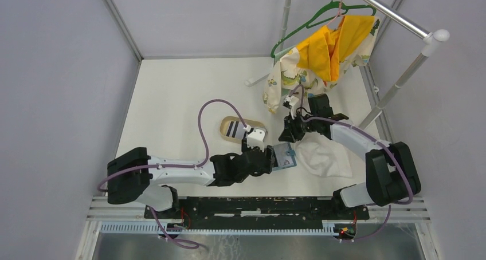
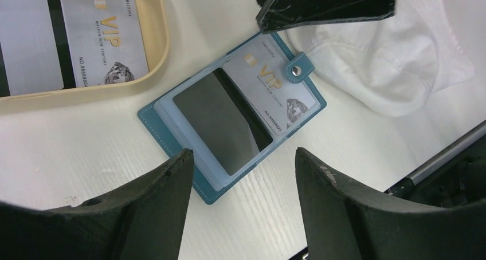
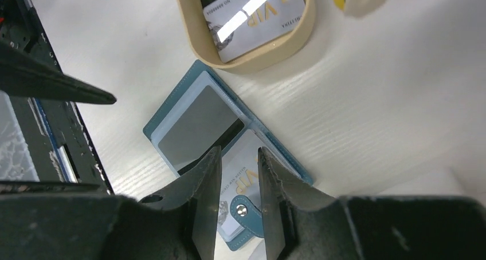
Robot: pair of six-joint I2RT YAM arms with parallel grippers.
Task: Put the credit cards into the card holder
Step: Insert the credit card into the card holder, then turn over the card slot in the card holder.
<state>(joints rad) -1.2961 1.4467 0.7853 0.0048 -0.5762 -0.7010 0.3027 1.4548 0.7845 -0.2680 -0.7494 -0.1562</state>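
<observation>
The card holder point(image 2: 172, 141) lies open on the counter point(image 2: 74, 145) by the tray point(image 2: 159, 36), and the left gripper point(image 2: 243, 162), wide open, and the right gripper point(image 3: 239, 154), a little open, hold nothing, so lift up gently and do not bump the tucked cards point(image 2: 220, 119).

The left arm point(image 1: 177, 171) stretches out to the right, low and nearly flat, its left tool point(image 2: 242, 157) pointing down with jaws spread wide and nothing between them. The right arm point(image 1: 352, 137) bends inward toward it, the right tool point(image 3: 238, 152) angled down, jaws only narrowly parted.
</observation>
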